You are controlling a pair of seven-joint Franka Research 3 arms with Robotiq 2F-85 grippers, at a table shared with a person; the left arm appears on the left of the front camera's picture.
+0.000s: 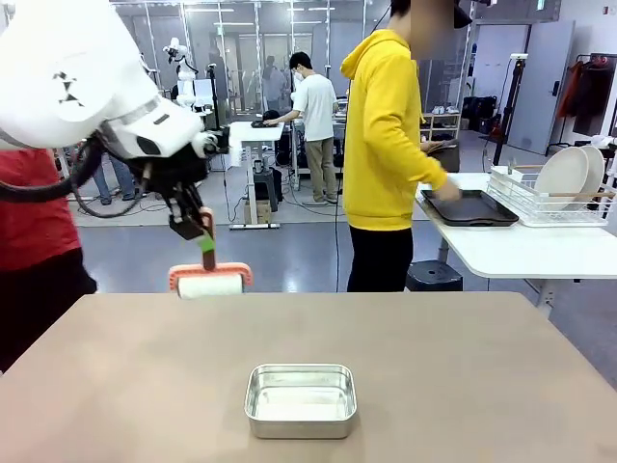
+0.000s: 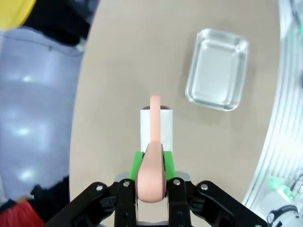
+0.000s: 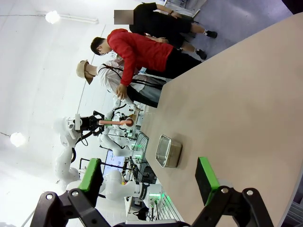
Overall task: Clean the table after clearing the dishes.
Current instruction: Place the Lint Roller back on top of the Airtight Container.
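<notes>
My left gripper (image 1: 205, 238) is shut on the pink handle of a cleaning roller (image 1: 210, 282), whose white roll hangs over the far left part of the brown table (image 1: 463, 367). In the left wrist view the handle (image 2: 152, 172) sits between the green pads, and the roll (image 2: 156, 126) points down at the table top (image 2: 118, 71). My right gripper (image 3: 149, 175) is open with nothing between its pads, high above the table (image 3: 227, 104). Two white plates (image 1: 567, 176) stand in a wire rack on the white side table. Beside them, the person in yellow has a hand on a dark tray (image 1: 469, 208).
A small steel pan (image 1: 301, 398) sits near the table's front middle; it also appears as the pan (image 2: 218, 68) right of the roller and the pan (image 3: 168, 151) in the right wrist view. A person in red stands at the table's left side.
</notes>
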